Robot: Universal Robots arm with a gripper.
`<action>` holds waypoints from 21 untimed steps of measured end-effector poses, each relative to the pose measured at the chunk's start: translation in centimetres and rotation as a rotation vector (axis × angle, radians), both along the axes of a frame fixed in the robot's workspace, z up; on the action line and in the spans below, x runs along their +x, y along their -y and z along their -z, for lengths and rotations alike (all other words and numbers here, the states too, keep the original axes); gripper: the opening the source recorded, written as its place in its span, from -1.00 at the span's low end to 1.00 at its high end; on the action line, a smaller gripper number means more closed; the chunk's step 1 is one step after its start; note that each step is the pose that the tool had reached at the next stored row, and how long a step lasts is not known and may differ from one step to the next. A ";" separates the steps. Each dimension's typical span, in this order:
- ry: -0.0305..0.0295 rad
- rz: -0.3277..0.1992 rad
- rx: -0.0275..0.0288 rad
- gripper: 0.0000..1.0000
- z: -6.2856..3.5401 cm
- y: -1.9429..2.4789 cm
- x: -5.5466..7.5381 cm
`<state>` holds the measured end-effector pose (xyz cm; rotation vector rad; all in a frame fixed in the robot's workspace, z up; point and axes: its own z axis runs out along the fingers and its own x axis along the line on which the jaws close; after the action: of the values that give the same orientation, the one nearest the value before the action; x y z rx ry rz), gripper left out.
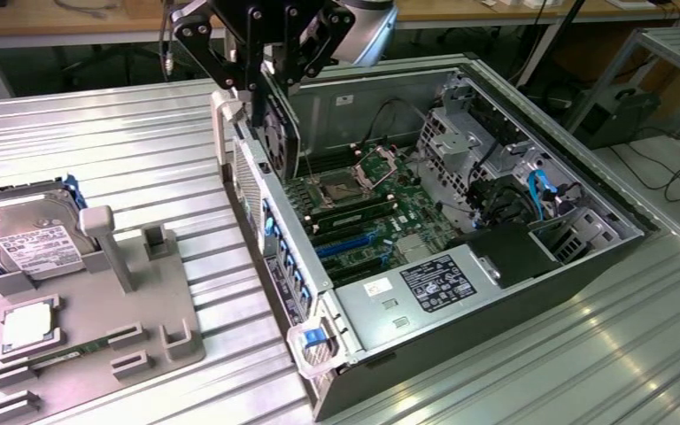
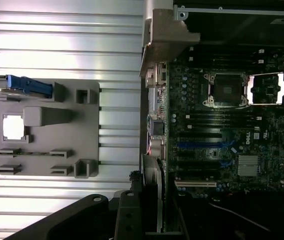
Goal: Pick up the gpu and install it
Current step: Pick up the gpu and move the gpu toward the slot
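Observation:
The gpu [image 1: 276,124], a thin black card, hangs upright on edge over the rear wall of the open computer case [image 1: 576,257]. My gripper [image 1: 266,69] is shut on its upper edge, up at the back of the exterior view. In the wrist view the gpu [image 2: 154,192] shows edge-on with its silver bracket, just off the motherboard [image 2: 222,130] and level with the blue expansion slots [image 2: 197,146]. In the exterior view those blue slots [image 1: 352,246] lie below the card and nearer the camera.
A grey fixture plate [image 1: 151,345] lies on the ribbed metal table at the exterior view's left. It carries a silver hard drive [image 1: 27,241], a processor chip [image 1: 29,324] and a memory stick [image 1: 71,354]. An open CPU socket [image 1: 343,188] and cables fill the case.

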<state>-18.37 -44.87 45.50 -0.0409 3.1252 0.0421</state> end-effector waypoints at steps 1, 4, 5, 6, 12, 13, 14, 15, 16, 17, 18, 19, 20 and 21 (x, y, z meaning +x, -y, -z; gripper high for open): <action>0.0000 0.000 0.0000 -0.45 0.01 0.00 0.1; 0.0000 -0.001 -0.0001 -0.45 0.03 0.00 0.5; 0.0000 -0.001 0.0000 -0.45 0.04 0.00 0.7; 0.0000 -0.002 -0.0001 -0.45 0.06 0.00 1.0; 0.0000 -0.003 0.0000 -0.45 0.11 0.00 1.7; 0.0001 -0.003 0.0000 -0.45 0.12 0.00 1.8; 0.0000 -0.003 0.0000 -0.45 0.12 0.00 1.9; 0.0001 -0.003 0.0000 -0.45 0.13 0.00 2.0; 0.0000 -0.003 0.0000 -0.45 0.13 0.00 2.1; 0.0000 -0.003 0.0000 -0.45 0.14 0.00 2.3; 0.0000 -0.003 0.0000 -0.45 0.15 0.00 2.4; 0.0000 -0.003 0.0000 -0.45 0.16 0.00 2.5; 0.0000 -0.003 0.0000 -0.45 0.17 0.00 2.6; 0.0000 -0.003 0.0000 -0.45 0.17 0.00 2.8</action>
<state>-15.58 -44.87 45.33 -0.0451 3.1251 0.0421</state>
